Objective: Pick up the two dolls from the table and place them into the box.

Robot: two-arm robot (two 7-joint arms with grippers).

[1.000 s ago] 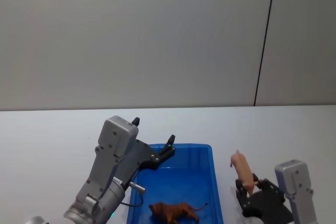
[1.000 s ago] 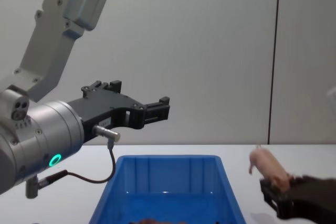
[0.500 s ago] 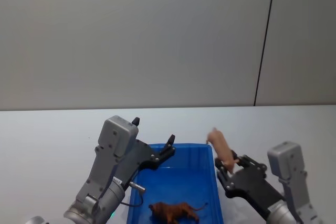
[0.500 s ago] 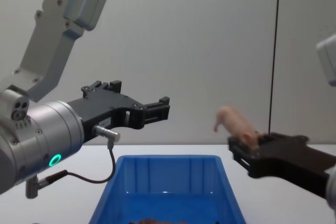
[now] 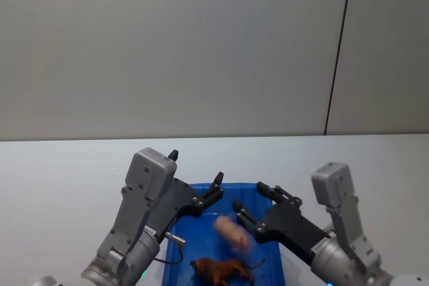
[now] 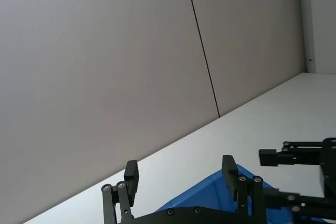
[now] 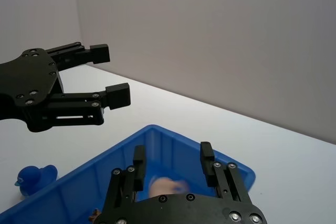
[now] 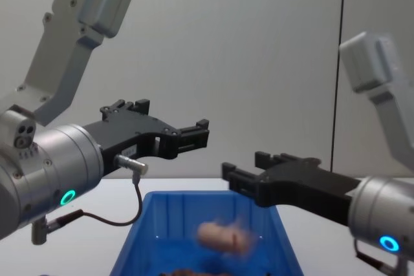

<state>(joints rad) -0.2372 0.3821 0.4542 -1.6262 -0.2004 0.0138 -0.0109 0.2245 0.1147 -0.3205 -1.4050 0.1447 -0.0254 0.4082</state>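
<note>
Blurred pig (image 5: 231, 232) in box (image 5: 201, 229), above brown doll (image 5: 221, 270); right gripper (image 5: 249, 196) and left gripper (image 5: 196, 167) overhead, fingers spread.

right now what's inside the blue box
The orange-brown doll lies on the box floor; the pale pink pig is inside above it, blurred, so landed or not is unclear. The left gripper covers the box's far left corner.
</note>
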